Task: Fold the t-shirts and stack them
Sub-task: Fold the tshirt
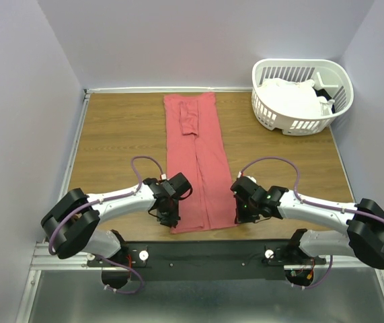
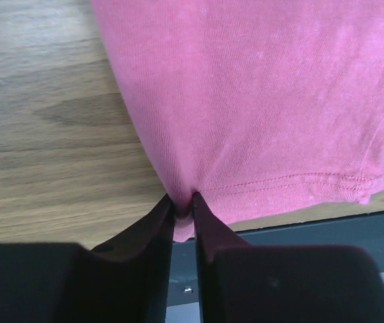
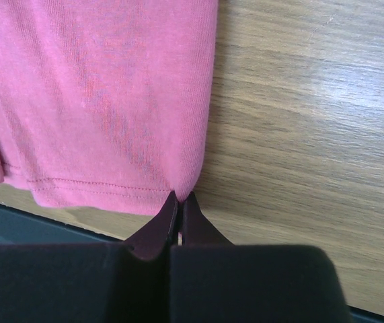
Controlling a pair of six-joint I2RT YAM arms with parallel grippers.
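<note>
The coral-red t-shirt [image 1: 197,161] lies as a long narrow strip down the middle of the table, sleeves folded in, hem at the near edge. My left gripper [image 1: 169,217] is closing on the hem's left corner [image 2: 181,202]. My right gripper [image 1: 241,214] is shut on the hem's right corner [image 3: 180,195]. Both corners are between the fingertips just above the wood. White t-shirts [image 1: 292,97] lie heaped in the basket at the back right.
The white slatted laundry basket [image 1: 270,113] stands at the back right corner. The black mounting rail [image 1: 205,250] runs along the table's near edge, just under the hem. Bare wood shows on both sides of the red shirt.
</note>
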